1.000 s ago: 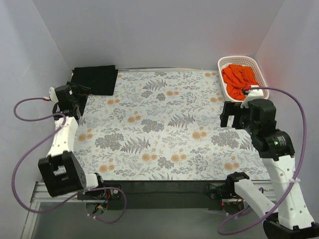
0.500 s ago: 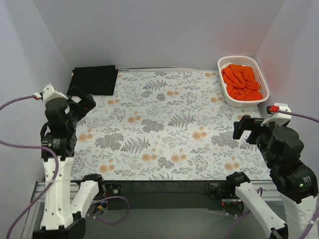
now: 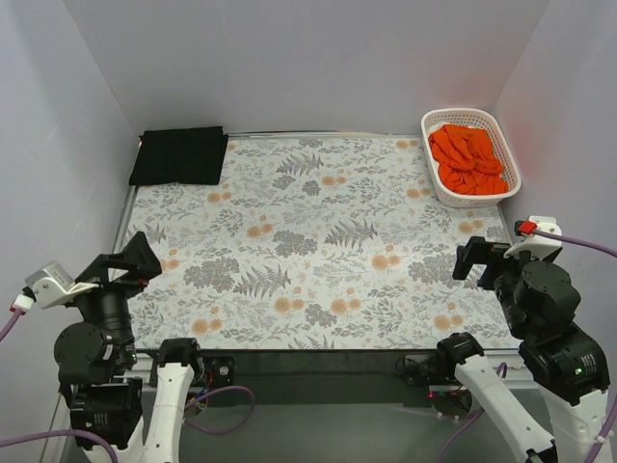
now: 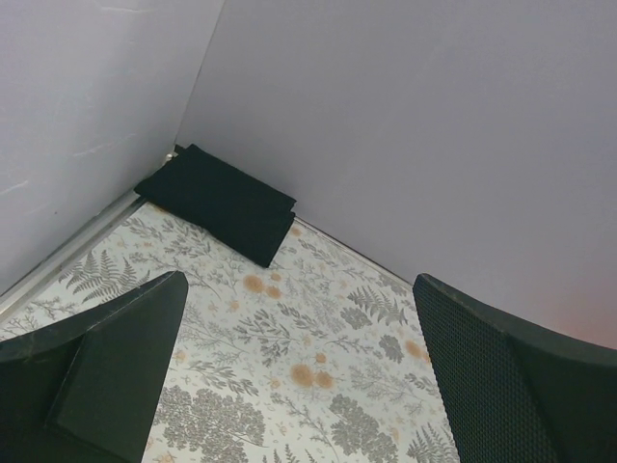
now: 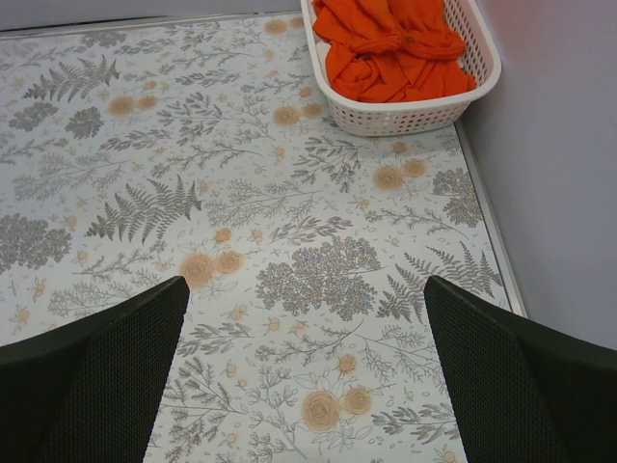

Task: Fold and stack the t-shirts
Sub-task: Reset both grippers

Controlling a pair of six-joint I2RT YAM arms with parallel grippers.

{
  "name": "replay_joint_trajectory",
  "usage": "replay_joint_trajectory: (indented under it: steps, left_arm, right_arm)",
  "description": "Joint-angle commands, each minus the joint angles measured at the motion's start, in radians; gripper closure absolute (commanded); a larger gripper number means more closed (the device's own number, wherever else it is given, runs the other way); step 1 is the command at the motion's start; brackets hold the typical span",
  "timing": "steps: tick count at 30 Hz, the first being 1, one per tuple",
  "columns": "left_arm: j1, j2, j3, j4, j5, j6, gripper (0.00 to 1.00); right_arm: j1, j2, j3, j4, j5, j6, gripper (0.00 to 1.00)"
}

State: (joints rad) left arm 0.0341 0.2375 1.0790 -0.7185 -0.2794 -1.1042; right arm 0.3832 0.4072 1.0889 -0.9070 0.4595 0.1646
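Observation:
A folded black t-shirt (image 3: pixel 179 155) lies flat at the table's far left corner; it also shows in the left wrist view (image 4: pixel 220 201). Crumpled orange t-shirts (image 3: pixel 467 158) fill the white lattice basket (image 3: pixel 504 148) at the far right; the right wrist view shows them too (image 5: pixel 388 44). My left gripper (image 3: pixel 135 262) is open and empty, drawn back over the near left edge. My right gripper (image 3: pixel 479 262) is open and empty over the near right side. The wrist views show the left gripper (image 4: pixel 299 376) and the right gripper (image 5: pixel 304 381) with wide-apart jaws above bare cloth.
A floral-patterned cloth (image 3: pixel 318 241) covers the table. Pale walls close in the left, back and right sides. The basket (image 5: pixel 405 116) stands against the right wall.
Both arms have pulled back toward the near edge. The left gripper has left the black t-shirt and moved far down the left side; the right gripper has drawn back from the basket.

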Motion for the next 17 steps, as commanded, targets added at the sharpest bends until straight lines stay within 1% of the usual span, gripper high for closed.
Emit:
replay_joint_trajectory:
  steps: [1, 6, 9, 12, 17]
  left_arm:
    - [-0.003, 0.000, -0.025, -0.019, -0.050, 0.033, 0.02]
    - [-0.003, 0.011, -0.048, -0.024, -0.061, 0.032, 0.02]
    - [-0.003, 0.019, -0.073, 0.002, -0.081, 0.020, 0.02]
    - [-0.005, 0.025, -0.088, 0.042, -0.054, 0.047, 0.02]
    - [-0.005, 0.023, -0.134, 0.082, -0.050, 0.050, 0.02]
  right_arm:
    - [0.008, -0.033, -0.012, 0.053, 0.031, -0.010, 0.02]
    - [0.008, -0.065, -0.029, 0.059, 0.025, -0.027, 0.02]
    - [0.008, -0.079, -0.043, 0.062, 0.025, -0.031, 0.02]
    - [0.008, -0.088, -0.047, 0.062, 0.019, -0.019, 0.02]
    - [0.008, -0.097, -0.060, 0.079, 0.031, -0.027, 0.02]
